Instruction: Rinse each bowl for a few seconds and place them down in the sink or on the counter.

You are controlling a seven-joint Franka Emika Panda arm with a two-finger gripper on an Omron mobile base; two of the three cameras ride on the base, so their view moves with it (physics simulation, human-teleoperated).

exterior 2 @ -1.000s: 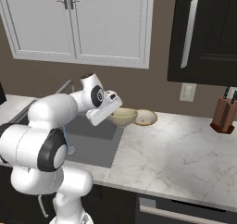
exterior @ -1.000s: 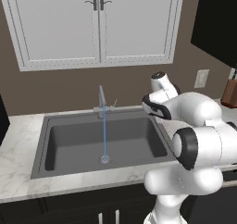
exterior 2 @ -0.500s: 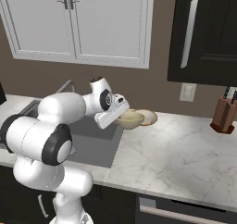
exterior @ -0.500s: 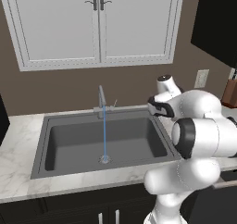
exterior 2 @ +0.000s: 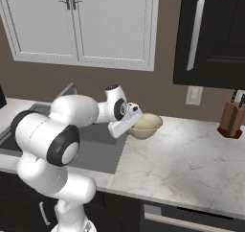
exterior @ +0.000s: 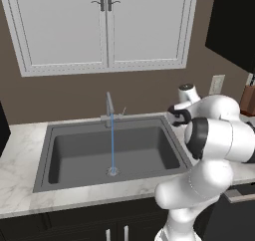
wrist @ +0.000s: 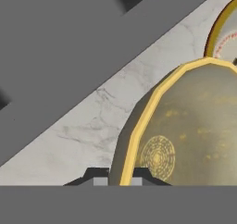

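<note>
My gripper (exterior 2: 128, 124) is shut on the rim of the cream-yellow bowl (exterior 2: 146, 126), just right of the sink (exterior: 74, 158) and over the marble counter (exterior 2: 191, 164). In the hand view the yellow rim of this bowl (wrist: 185, 140) runs down between my fingertips (wrist: 121, 181). Its speckled inside fills the right half of that view. The edge of the second bowl (wrist: 226, 31) shows just beyond it on the counter (wrist: 92, 126). I cannot tell whether the held bowl touches the counter. A thin stream of water (exterior: 112, 143) falls from the faucet (exterior: 108, 108) to the drain.
A knife block (exterior 2: 231, 120) stands at the far right of the counter against the wall. A white-framed window is above the sink. A dark tall cabinet (exterior 2: 215, 34) rises on the right. Bare marble stretches between the bowls and the knife block.
The hand has swung to the right, away from the sink, taking the cream-yellow bowl with it over the counter toward the other bowl. Water keeps running.
</note>
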